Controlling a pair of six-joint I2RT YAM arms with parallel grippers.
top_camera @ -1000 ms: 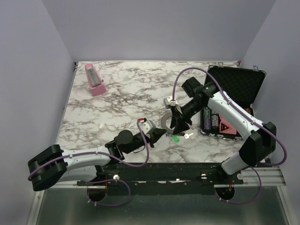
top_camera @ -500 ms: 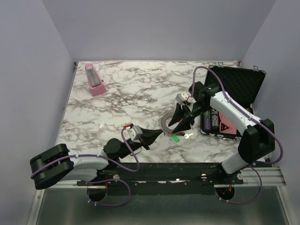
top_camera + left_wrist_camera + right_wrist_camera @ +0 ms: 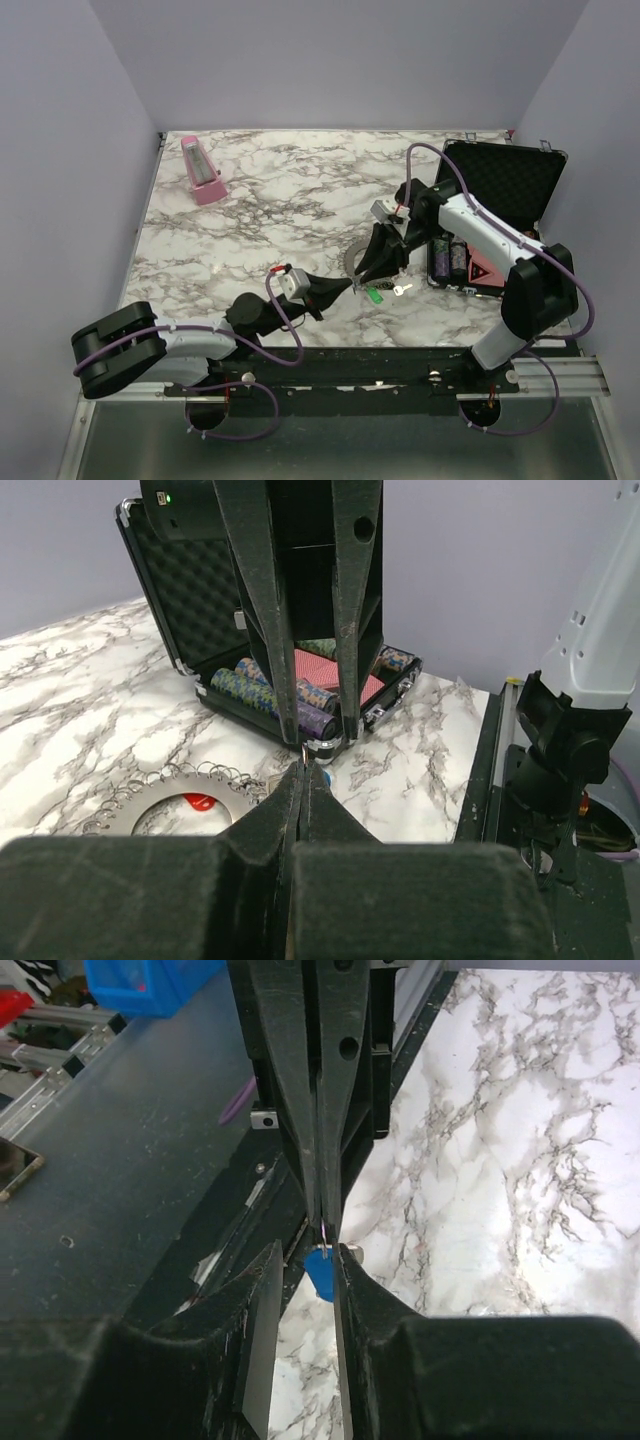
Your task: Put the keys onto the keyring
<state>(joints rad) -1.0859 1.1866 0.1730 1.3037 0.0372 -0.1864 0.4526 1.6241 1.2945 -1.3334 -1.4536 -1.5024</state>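
Two grippers meet tip to tip. My left gripper [image 3: 303,772] is pinched shut on the blue key [image 3: 319,1272]. The keyring [image 3: 112,815] lies flat just beside them. My right gripper [image 3: 310,1250] stands a little open around the key's blue head.

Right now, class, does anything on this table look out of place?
Only slightly: a green key and a silver key lie loose beside the keyring, not on it. Nothing looks spilled or damaged.
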